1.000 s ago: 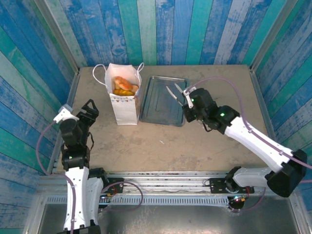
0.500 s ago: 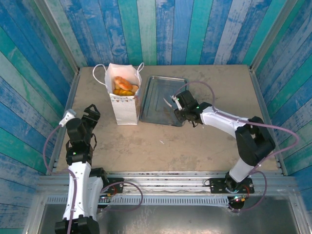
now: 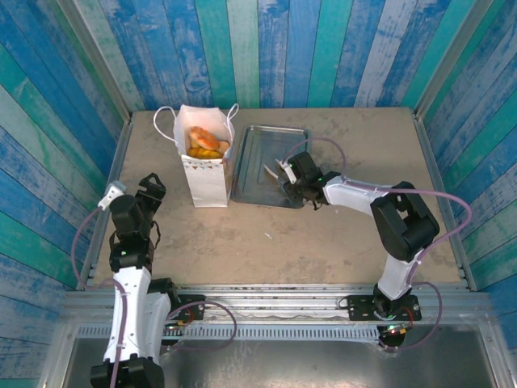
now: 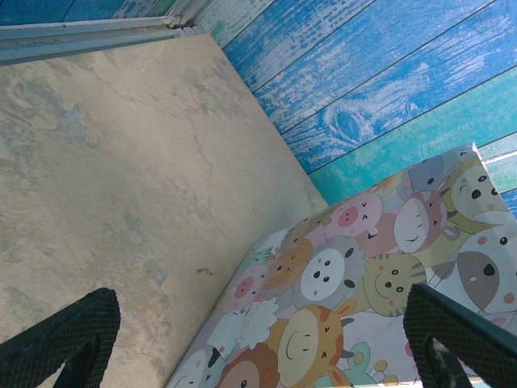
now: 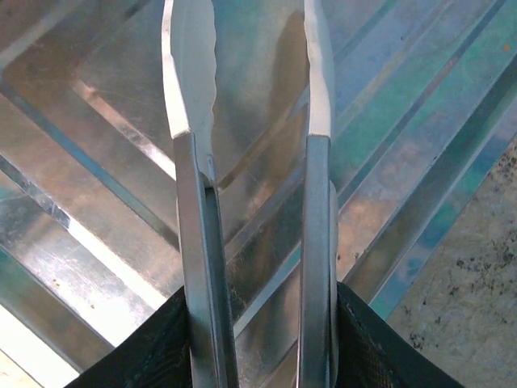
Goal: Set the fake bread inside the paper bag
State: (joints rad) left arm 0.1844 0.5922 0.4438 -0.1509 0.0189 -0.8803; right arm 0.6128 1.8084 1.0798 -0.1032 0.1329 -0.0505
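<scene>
The white paper bag (image 3: 207, 176) stands upright at the back left of the table, and fake bread (image 3: 206, 141), golden and orange, fills its open top. My right gripper (image 3: 294, 175) hovers over the near right part of the grey metal tray (image 3: 260, 149), shut on a pair of metal tongs (image 3: 277, 170). In the right wrist view the tongs (image 5: 194, 97) hang with their blades apart and nothing between them, held by my right gripper (image 5: 258, 343) above the tray (image 5: 81, 202). My left gripper (image 3: 151, 186) is open, left of the bag. In the left wrist view it (image 4: 260, 303) faces the bag's cartoon-animal side (image 4: 347, 275).
Blue and green plank walls (image 3: 266, 48) close in the table on three sides. A bare stretch of tabletop (image 3: 266, 234) lies between the tray and the arm bases. The bag's cord handles (image 3: 166, 121) hang out to the left and right.
My right arm has folded in and carried the tongs left and nearer, over the tray's near right corner. The left arm shifted slightly and now holds still.
</scene>
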